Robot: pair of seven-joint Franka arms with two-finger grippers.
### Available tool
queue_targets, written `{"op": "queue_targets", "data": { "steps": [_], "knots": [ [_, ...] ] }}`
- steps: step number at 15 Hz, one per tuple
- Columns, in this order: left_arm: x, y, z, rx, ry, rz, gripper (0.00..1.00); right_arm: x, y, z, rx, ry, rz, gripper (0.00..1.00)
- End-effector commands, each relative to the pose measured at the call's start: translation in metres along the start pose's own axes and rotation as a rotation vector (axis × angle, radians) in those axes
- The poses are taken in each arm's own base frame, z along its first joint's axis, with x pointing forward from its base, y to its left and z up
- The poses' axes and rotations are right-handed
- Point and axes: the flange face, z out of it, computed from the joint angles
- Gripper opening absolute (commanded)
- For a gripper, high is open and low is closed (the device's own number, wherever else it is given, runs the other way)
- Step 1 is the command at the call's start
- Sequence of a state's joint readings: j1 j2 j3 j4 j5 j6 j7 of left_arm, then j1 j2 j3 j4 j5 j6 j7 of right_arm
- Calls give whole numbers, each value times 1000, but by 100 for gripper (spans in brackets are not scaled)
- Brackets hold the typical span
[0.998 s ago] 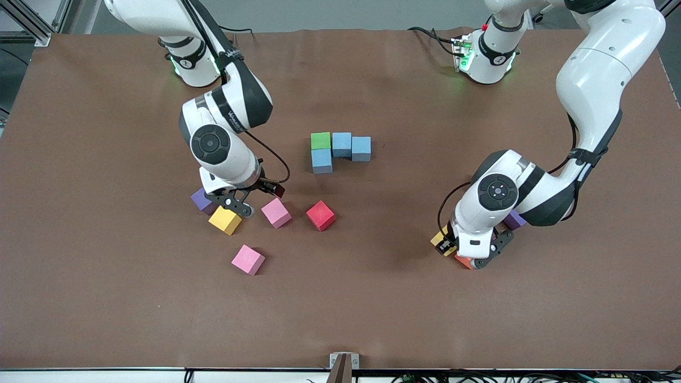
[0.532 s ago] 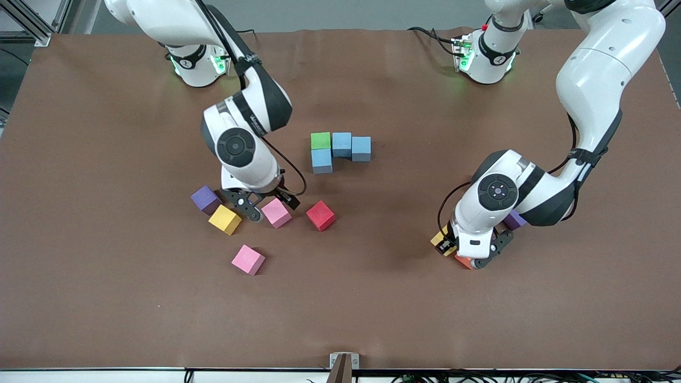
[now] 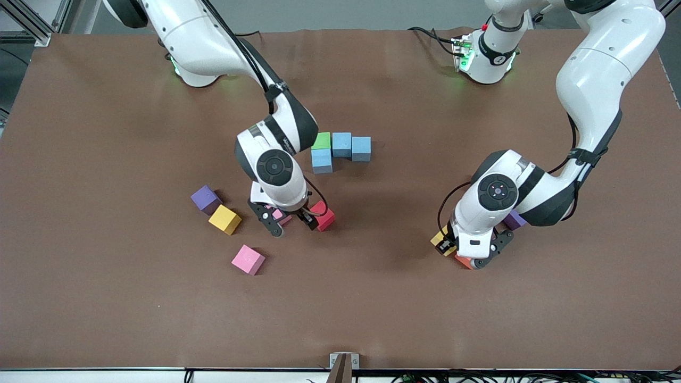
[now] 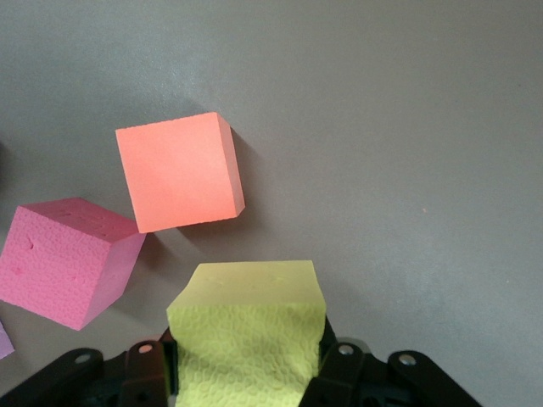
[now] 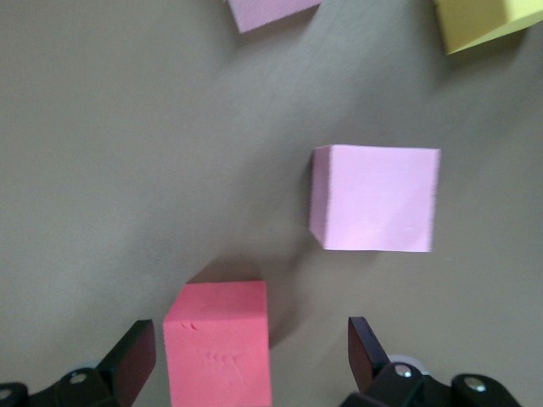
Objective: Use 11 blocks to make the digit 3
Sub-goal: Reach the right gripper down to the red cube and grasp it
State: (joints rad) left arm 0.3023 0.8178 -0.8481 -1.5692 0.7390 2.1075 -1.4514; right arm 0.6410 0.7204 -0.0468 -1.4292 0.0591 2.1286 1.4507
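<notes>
With our left gripper [image 3: 478,254] pinching a yellow foam cube [image 4: 246,335], we should centre our spread right gripper [image 3: 290,224] squarely over the mid-bench red foam cube [image 3: 322,215] before closing.

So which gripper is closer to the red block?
The right gripper: it hangs open over the red block. The left gripper, shut on a yellow block, is toward its own end.

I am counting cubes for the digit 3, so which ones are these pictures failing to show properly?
- Front view: the left claw and wrist cover most of the yellow cube, orange cube and purple cube.
- Front view: the right claw hides most of a pink cube.
- Right wrist view: three cubes are cut by the edge.
</notes>
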Motion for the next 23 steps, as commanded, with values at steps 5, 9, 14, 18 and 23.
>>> {"op": "queue_targets", "data": {
  "steps": [5, 9, 14, 18, 23],
  "knots": [
    [0, 1, -5, 9, 1, -3, 41, -25, -22, 27, 48, 23, 44, 100],
    [0, 1, -8, 7, 2, -4, 41, -39, -31, 46, 47, 27, 37, 98],
    [0, 1, -8, 8, 4, -6, 41, -42, -31, 57, 41, 42, 19, 78],
    [0, 1, -9, 7, 4, -7, 41, -38, -31, 55, 38, 64, -12, 32],
    [0, 1, -8, 8, 4, -6, 41, -32, -30, 40, 35, 64, -393, 4]
  ]
}}
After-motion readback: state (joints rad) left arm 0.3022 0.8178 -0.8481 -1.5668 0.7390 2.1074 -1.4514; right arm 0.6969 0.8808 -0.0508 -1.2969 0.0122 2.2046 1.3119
